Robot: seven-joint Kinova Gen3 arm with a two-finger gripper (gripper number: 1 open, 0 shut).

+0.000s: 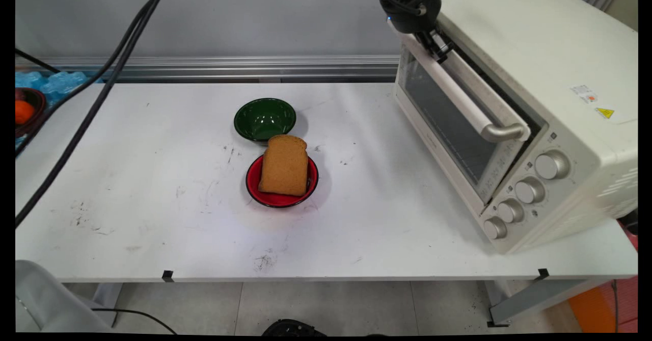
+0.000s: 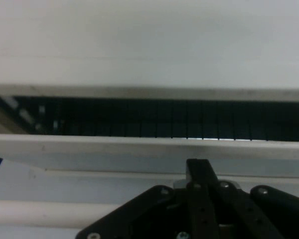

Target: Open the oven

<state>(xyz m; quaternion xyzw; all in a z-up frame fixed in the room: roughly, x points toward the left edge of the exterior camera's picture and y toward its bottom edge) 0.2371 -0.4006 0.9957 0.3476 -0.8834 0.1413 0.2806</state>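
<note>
My black gripper (image 1: 438,44) is up at the far top corner of the cream toaster oven (image 1: 535,50). It reaches in between the front of the oven door (image 1: 448,127) and the far end of the door handle (image 1: 473,111). The door stands slightly ajar, and a dark gap (image 2: 149,117) runs along its top. In the hand view the gripper (image 2: 199,167) has its fingers pressed together, tucked behind the door handle, with nothing between them.
A slice of brown bread (image 1: 284,165) lies in a red bowl (image 1: 254,185) mid-table. An empty green bowl (image 1: 265,119) stands just behind it. Black cables (image 1: 91,101) hang across the left side. At the far left edge sits a dark bowl holding an orange thing (image 1: 23,111).
</note>
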